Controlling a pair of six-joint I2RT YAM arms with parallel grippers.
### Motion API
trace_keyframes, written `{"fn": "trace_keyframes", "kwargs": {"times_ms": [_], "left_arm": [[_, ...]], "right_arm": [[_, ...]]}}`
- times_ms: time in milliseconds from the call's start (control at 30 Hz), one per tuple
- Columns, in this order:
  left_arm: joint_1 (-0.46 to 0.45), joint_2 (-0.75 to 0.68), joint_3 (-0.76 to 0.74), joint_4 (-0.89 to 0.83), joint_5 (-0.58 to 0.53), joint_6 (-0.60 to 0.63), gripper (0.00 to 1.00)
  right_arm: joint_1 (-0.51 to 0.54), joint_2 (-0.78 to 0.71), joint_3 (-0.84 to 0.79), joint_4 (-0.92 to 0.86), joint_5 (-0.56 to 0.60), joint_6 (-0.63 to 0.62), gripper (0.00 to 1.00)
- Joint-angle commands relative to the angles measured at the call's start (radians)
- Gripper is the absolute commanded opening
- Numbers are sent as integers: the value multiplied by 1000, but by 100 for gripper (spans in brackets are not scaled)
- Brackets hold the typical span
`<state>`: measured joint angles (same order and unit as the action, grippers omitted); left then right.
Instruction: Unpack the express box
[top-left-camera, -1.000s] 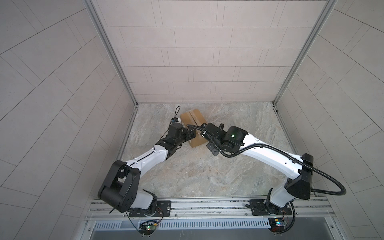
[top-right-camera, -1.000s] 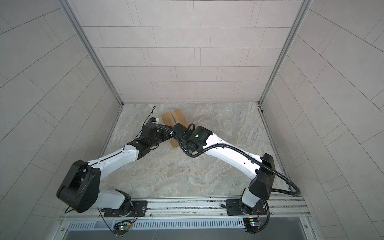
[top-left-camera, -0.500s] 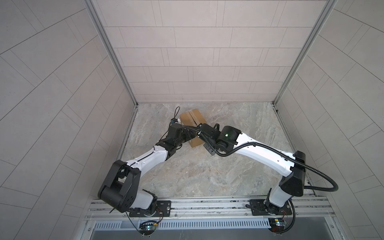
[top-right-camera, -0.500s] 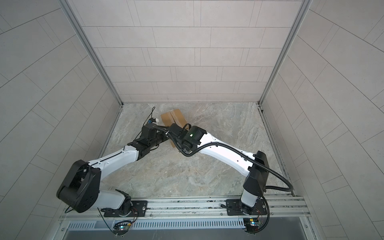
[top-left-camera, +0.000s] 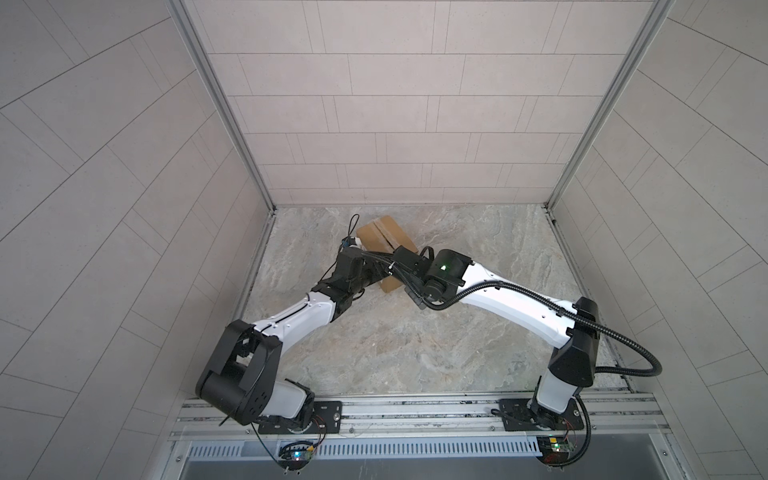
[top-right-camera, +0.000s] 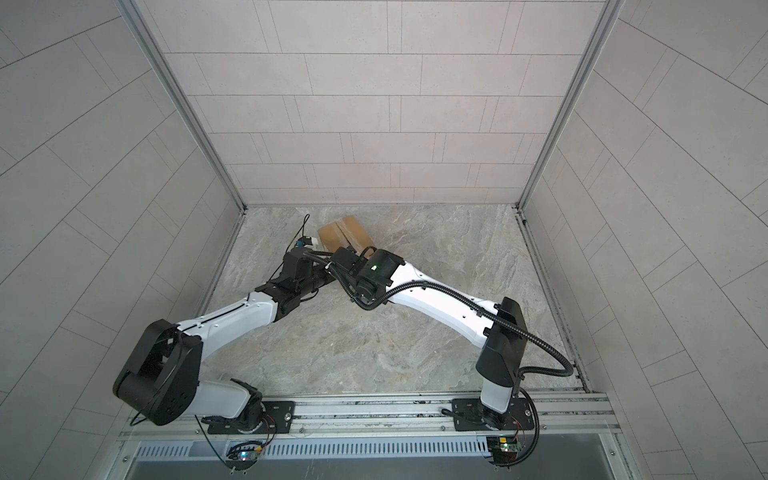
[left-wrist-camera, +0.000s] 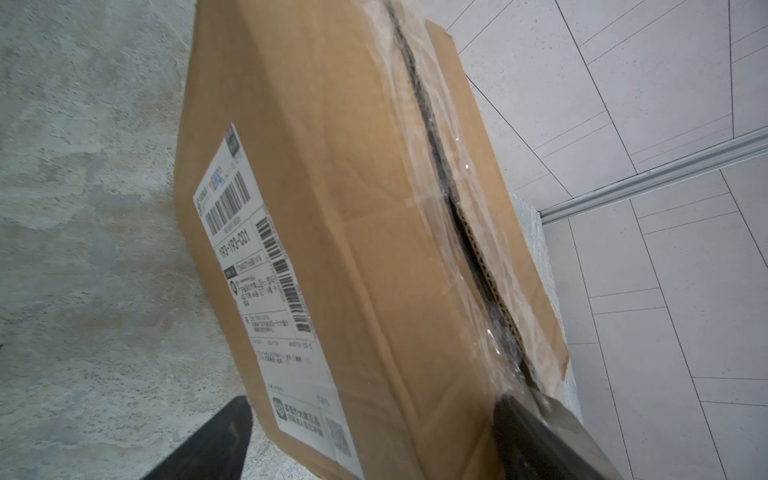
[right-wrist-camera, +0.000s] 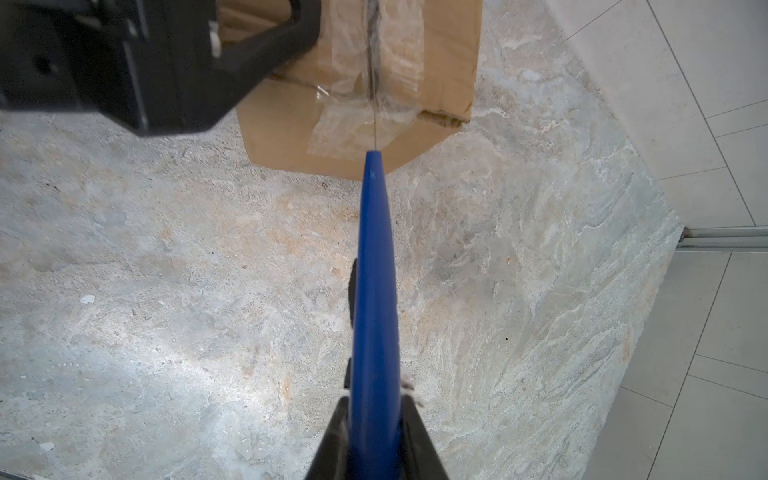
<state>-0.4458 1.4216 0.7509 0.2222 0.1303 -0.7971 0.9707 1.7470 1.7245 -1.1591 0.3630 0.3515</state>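
Express box (top-left-camera: 386, 239) half behind arms

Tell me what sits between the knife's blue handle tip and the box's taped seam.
Only the knife's thin blade, crossing the clear tape on the box, in the right wrist view.

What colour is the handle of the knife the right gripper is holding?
Blue. The knife shows best in the right wrist view, clamped in the right gripper.

In both top views the arms cover the near end of the express box (top-left-camera: 384, 235) (top-right-camera: 345, 235). Left wrist view: label (left-wrist-camera: 266, 291) small print unreadable, box cut off by the frame. Knife (right-wrist-camera: 374, 311) blade edge-on, barely discernible.
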Motion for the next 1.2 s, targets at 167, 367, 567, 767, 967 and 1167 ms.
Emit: {"fn": "trace_keyframes", "kwargs": {"times_ms": [167,367,567,767,967,1167], "left_arm": [[3,28,-20,-60,0,9,93],[2,26,-19,-62,2,11,93],[6,29,-19,-74,0,13,93],[27,35,-33,-75,-3,-2,92],[45,40,-25,-89,1,1,92],[50,40,-15,-99,-1,8,92]], "right_arm": [[-4,-41,-34,-63,-11,34,0],[-4,25,22,13,-27,23,0],[-10,77,68,33,-21,-1,0],[-24,13,4,19,-20,-5,0],[-34,-62,-76,-22,-27,-9,0],[-45,-114,-129,-41,-13,-11,0]]}}
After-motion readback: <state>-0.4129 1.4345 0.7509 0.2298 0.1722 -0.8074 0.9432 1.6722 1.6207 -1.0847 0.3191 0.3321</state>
